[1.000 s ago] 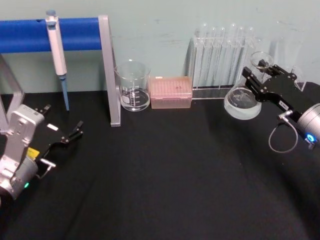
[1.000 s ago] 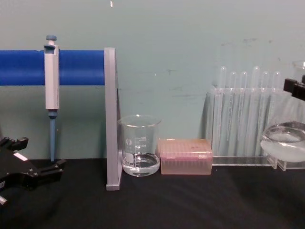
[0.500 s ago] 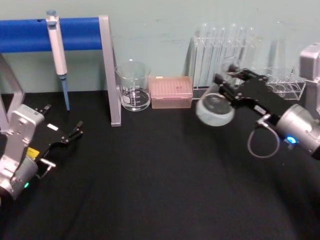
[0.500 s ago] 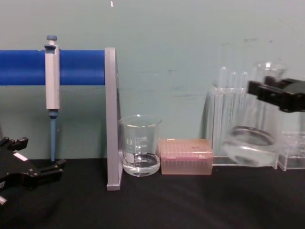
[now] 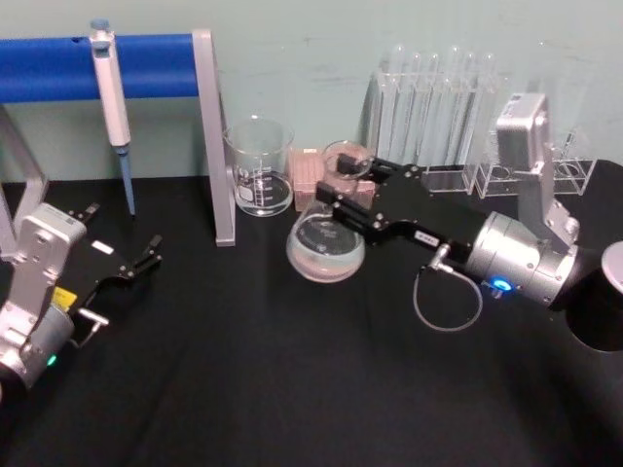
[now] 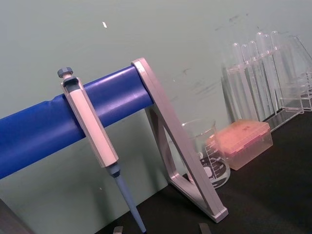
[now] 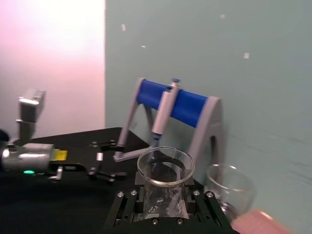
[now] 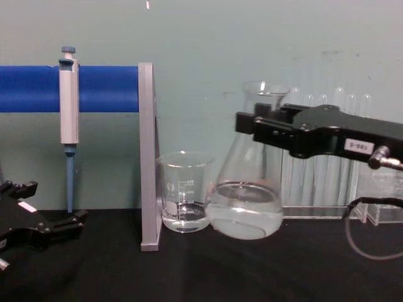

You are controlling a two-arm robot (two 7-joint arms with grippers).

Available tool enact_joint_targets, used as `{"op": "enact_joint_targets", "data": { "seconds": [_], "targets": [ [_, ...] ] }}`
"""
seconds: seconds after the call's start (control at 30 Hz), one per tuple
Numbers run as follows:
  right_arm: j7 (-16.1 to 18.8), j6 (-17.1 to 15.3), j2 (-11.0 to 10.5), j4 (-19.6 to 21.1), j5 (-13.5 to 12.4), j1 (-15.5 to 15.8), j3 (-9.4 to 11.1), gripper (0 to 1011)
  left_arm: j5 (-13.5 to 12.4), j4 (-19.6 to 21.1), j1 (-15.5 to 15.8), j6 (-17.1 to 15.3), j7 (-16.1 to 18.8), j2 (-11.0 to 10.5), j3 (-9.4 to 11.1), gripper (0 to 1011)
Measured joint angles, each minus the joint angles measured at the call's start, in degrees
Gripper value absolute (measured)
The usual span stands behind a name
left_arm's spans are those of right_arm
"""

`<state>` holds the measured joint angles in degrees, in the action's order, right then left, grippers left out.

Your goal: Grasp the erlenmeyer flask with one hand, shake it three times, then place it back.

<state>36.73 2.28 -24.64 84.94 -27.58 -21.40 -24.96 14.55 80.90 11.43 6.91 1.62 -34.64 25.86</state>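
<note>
The erlenmeyer flask is clear glass with a little clear liquid in its wide base. It hangs slightly tilted, just over the black table, in front of the beaker and the pink box. In the chest view the flask stands taller than the beaker beside it. My right gripper reaches in from the right and is shut on the flask's neck, seen in the chest view as my right gripper just below the flared rim. The right wrist view looks down on the flask's mouth. My left gripper rests open at the table's left side.
A glass beaker stands by a grey stand post. The blue bar carries a pipette. A pink tip box sits behind the flask. A test tube rack and a small clear rack line the back right.
My right gripper has carried the flask leftward, from in front of the test tube rack to in front of the beaker and pink box. The left arm has not moved.
</note>
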Motion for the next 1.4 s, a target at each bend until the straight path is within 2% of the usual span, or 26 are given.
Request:
{"op": "enact_joint_targets", "data": {
  "seconds": [0.07, 0.33, 0.5, 0.63, 0.87, 0.93, 1.17, 1.27, 1.4],
  "targets": [
    [0.6, 0.1, 0.0, -0.1, -0.2, -0.4, -0.8, 453, 0.0, 0.0, 0.0, 0.0, 0.0, 0.0, 0.0, 1001],
    [0.7, 0.4, -0.3, -0.2, -1.0, -1.0, -2.0, 453, 0.0, 0.0, 0.0, 0.0, 0.0, 0.0, 0.0, 1001],
    [-0.7, 0.7, -0.7, -0.2, -1.4, -1.0, -2.0, 453, 0.0, 0.0, 0.0, 0.0, 0.0, 0.0, 0.0, 1001],
    [-2.8, 0.8, -1.2, -0.3, -1.4, -0.6, -1.0, 453, 0.0, 0.0, 0.0, 0.0, 0.0, 0.0, 0.0, 1001],
    [-8.3, 1.0, -2.7, -0.4, -1.1, 1.5, 3.3, 453, 0.0, 0.0, 0.0, 0.0, 0.0, 0.0, 0.0, 1001],
    [-11.0, 0.9, -3.5, -0.2, -0.7, 2.9, 5.9, 453, 0.0, 0.0, 0.0, 0.0, 0.0, 0.0, 0.0, 1001],
    [-15.6, 0.1, -4.8, 0.5, 0.1, 5.9, 10.7, 453, 0.0, 0.0, 0.0, 0.0, 0.0, 0.0, 0.0, 1001],
    [-16.7, -0.2, -4.9, 0.7, 0.3, 6.8, 12.2, 453, 0.0, 0.0, 0.0, 0.0, 0.0, 0.0, 0.0, 1001],
    [-17.1, -0.3, -4.7, 0.8, 0.7, 7.4, 13.1, 453, 0.0, 0.0, 0.0, 0.0, 0.0, 0.0, 0.0, 1001]
  ]
}}
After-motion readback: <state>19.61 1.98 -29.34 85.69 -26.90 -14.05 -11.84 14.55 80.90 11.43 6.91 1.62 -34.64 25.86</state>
